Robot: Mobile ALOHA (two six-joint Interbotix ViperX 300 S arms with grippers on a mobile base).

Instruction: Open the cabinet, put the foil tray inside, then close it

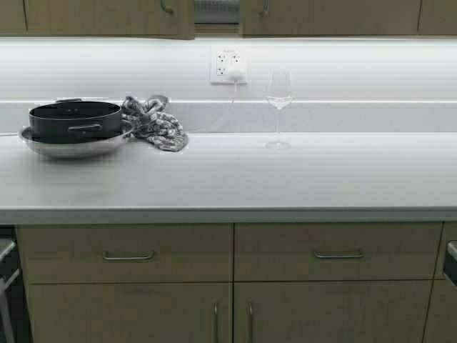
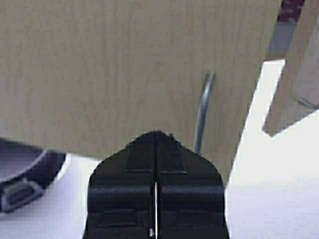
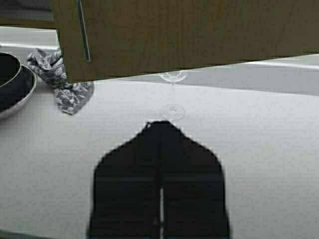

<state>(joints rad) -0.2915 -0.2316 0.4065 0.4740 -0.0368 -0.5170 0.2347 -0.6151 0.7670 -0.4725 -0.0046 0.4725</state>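
Lit white wall [image 1: 357,68] behind pale countertop [image 1: 235,179], tan drawers [image 1: 128,254] below.

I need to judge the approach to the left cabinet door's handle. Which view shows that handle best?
The left wrist view: the handle stands large on the cabinet door, just beyond the shut left claw. The high view shows only its lower end at the frame's top. The right wrist view shows the right door's handle instead.
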